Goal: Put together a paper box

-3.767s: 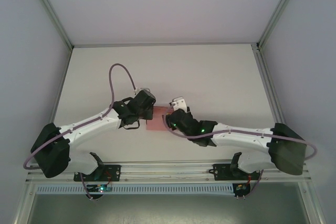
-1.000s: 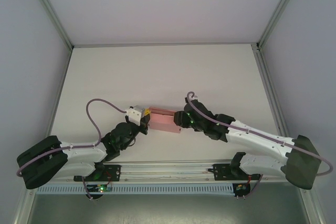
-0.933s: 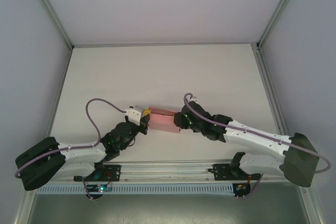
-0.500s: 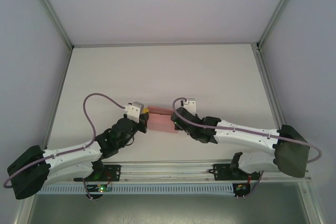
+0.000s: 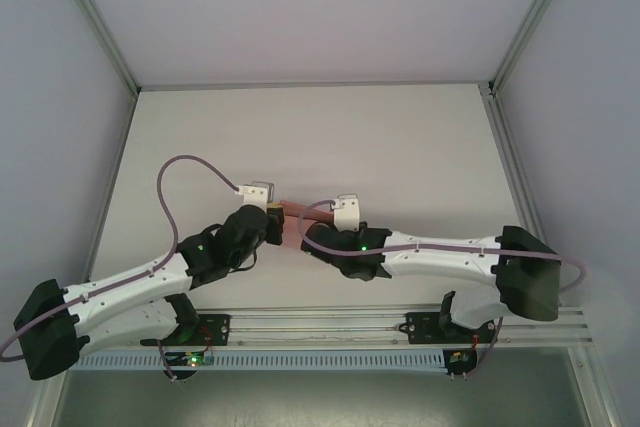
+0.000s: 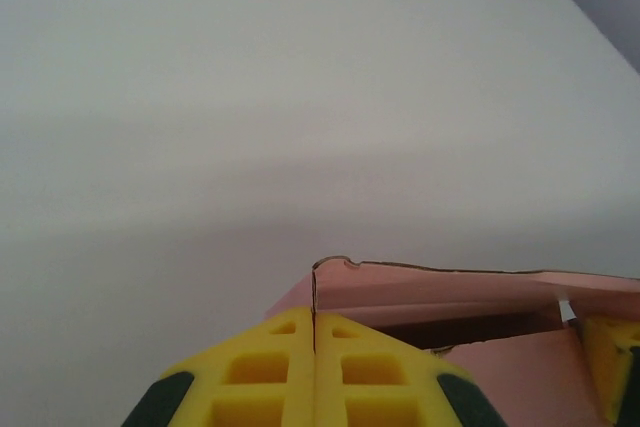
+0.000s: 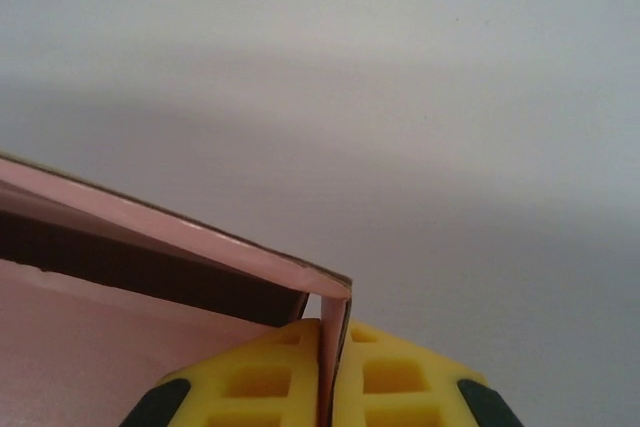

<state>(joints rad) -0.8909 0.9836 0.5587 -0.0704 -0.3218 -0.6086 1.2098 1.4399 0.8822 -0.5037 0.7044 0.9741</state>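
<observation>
paper box: thin matt pink card, smooth; table: matt wht, v. smooth.

A robotics lab test cell, not a home or a shop. A bare white table stands boxed in by plain pale walls, with aluminium frame posts rising from its far corners. Along the table's near edge an aluminium rail carries a bolted-down left arm and right arm trailing purple cables, with a slotted cable duct below.
</observation>
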